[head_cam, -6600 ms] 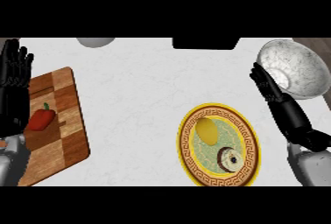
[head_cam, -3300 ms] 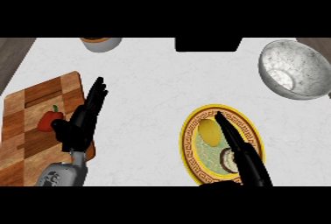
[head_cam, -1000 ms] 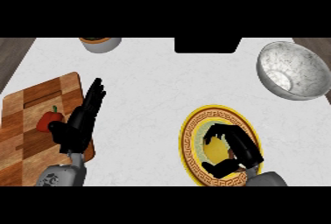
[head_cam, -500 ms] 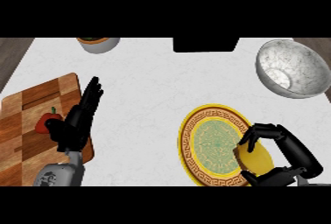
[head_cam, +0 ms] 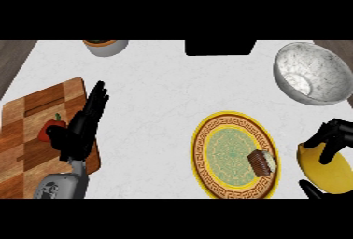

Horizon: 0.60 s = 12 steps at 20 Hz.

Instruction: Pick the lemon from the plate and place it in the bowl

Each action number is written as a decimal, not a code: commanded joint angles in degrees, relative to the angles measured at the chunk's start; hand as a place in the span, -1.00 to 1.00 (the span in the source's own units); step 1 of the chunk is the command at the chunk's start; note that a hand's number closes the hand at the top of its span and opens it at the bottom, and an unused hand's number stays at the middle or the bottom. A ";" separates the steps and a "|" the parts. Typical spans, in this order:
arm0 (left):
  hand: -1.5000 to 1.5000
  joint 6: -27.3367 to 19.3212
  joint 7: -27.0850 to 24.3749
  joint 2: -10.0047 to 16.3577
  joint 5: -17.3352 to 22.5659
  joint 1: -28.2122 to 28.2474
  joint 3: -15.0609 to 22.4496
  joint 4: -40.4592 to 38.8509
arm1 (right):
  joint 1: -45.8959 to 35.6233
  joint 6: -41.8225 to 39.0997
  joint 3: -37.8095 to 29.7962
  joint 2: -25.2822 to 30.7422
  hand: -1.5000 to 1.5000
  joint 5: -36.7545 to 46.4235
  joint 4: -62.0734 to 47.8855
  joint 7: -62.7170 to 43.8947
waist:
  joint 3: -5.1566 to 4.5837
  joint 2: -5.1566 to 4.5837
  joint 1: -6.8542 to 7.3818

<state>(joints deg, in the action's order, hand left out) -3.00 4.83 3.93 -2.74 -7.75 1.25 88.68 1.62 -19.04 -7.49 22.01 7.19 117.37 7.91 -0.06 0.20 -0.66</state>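
The yellow oval lemon sits at the right edge of the frame, off the plate and inside the black right hand. The hand's fingers curl over the lemon's upper end and a dark tip shows under its lower end. Its visible body seems to run from upper left to lower right, though the frame edge cuts off part of it, so which way its tips point cannot be told.

Just left of it lies the round yellow plate with a patterned rim, which carries only a small brown piece of food. The picking looks done and the carry is the step in hand. The next move calls for travel toward the upper right, to bring the lemon over the marbled grey bowl, and then for the fingers to open.

At lower left, the left hand rests with straight, close-set fingers over the edge of the wooden cutting board, beside a red vegetable on the board.
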 commanded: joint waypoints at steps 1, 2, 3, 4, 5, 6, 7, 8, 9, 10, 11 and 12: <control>0.00 -0.18 1.16 -1.03 -0.76 2.54 2.05 3.29 | -5.70 -1.09 -5.15 3.09 1.00 -4.24 6.44 -12.99 | 0.01 -0.04 0.65; 0.00 0.03 1.85 -0.20 0.36 -1.81 -0.12 1.02 | -8.73 -0.93 -5.29 4.16 1.00 -5.26 7.95 -19.13 | -0.04 -0.08 0.50; 0.00 -0.97 -2.44 -1.69 -1.39 -0.39 0.84 -3.35 | -7.85 0.72 -3.89 1.94 1.00 -1.91 6.34 -16.60 | 0.02 -0.20 0.53; 0.00 0.58 -0.48 0.11 0.34 -0.60 -0.60 -0.63 | -13.62 0.22 -4.64 3.71 1.00 -4.42 5.06 -22.29 | 0.00 -0.19 0.87; 0.00 -0.55 4.46 -0.63 -0.69 0.92 1.58 5.54 | -13.44 -0.53 -7.19 5.04 1.00 -7.04 7.11 -24.82 | 0.02 -0.04 0.87; 0.00 -0.38 -2.86 -2.68 -1.00 1.22 2.08 -2.20 | -16.33 1.10 -5.47 3.83 1.00 -3.68 0.57 -21.89 | 0.02 -0.26 0.90; 0.00 0.68 -0.60 -0.68 0.21 1.22 0.40 0.76 | -15.42 -1.34 -9.50 5.91 1.00 -9.21 5.18 -26.18 | 0.03 -0.13 0.65; 0.00 -0.46 -0.96 -1.78 -1.98 2.44 2.56 1.10 | -19.18 2.66 -5.32 3.54 1.00 -2.99 1.14 -24.95 | 0.03 -0.21 1.01; 0.00 -0.88 0.59 -1.79 -1.57 0.15 1.74 0.56 | -25.04 1.47 -6.35 6.30 1.00 -6.05 -1.63 -29.84 | 0.01 -0.23 1.17; 0.00 2.26 4.56 2.51 2.35 -3.76 -3.30 0.32 | -26.51 2.83 -5.12 5.98 1.00 -1.72 -6.37 -25.56 | 0.02 -0.37 1.54; 0.00 0.26 1.25 -1.20 -0.44 -0.44 1.02 0.73 | -25.90 0.52 -8.22 8.43 1.00 -3.74 -5.53 -26.34 | 0.04 -0.23 0.99; 0.00 -0.31 0.41 -0.97 -1.48 -0.09 1.10 0.95 | -28.42 1.68 -7.24 7.93 1.00 -2.50 -8.73 -26.83 | 0.04 -0.25 1.14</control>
<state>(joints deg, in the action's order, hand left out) -2.84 5.71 3.27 -3.22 -8.00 1.82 89.32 -20.03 -17.88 -13.85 28.01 3.50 114.75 -16.48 -0.05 -0.01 0.35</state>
